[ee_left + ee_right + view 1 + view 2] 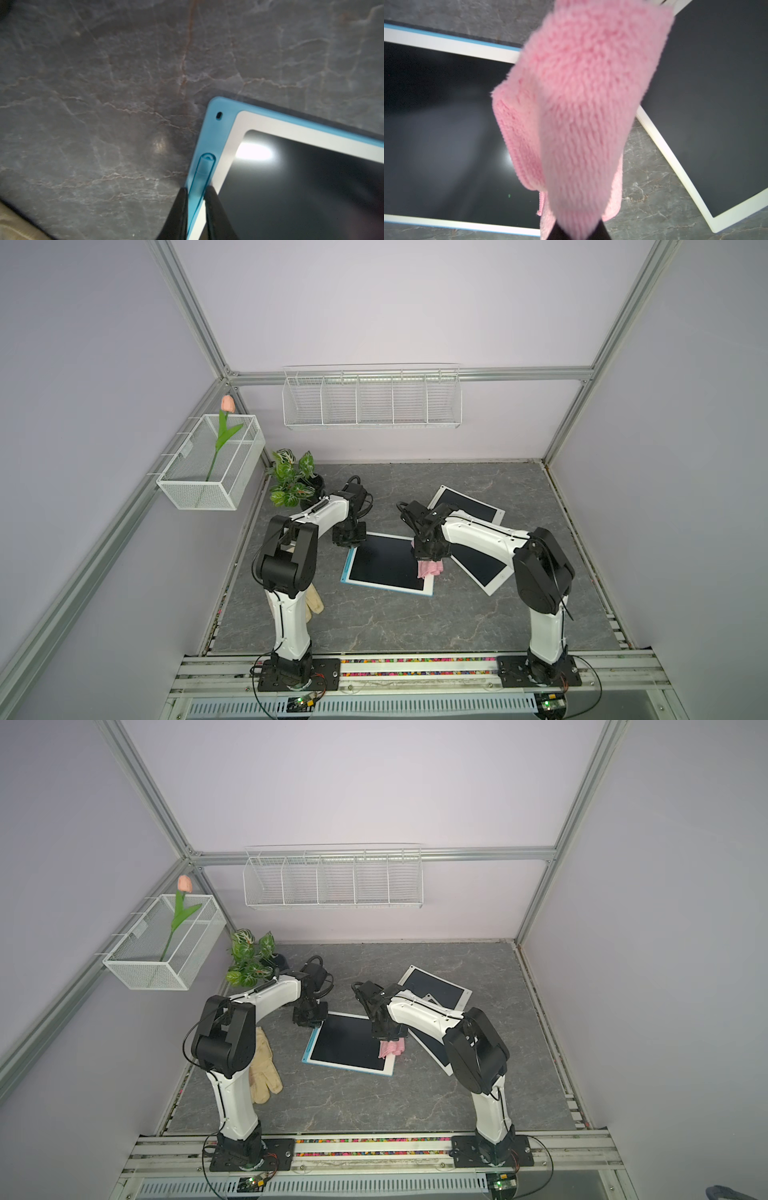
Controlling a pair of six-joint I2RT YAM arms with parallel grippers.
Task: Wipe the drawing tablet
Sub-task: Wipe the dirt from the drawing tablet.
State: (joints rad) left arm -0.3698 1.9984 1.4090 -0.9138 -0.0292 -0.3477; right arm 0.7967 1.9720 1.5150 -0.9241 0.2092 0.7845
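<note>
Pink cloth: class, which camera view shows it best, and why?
The right wrist view: the pink cloth fills the frame, fluffy pile clear. In both top views it is a small pink patch; the left wrist view shows none.

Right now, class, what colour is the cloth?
Pink cloth, clearest in the right wrist view.

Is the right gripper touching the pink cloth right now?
Touching. The right wrist view shows the pink cloth pinched in the shut right gripper, with a black finger against the fabric on each side.
</note>
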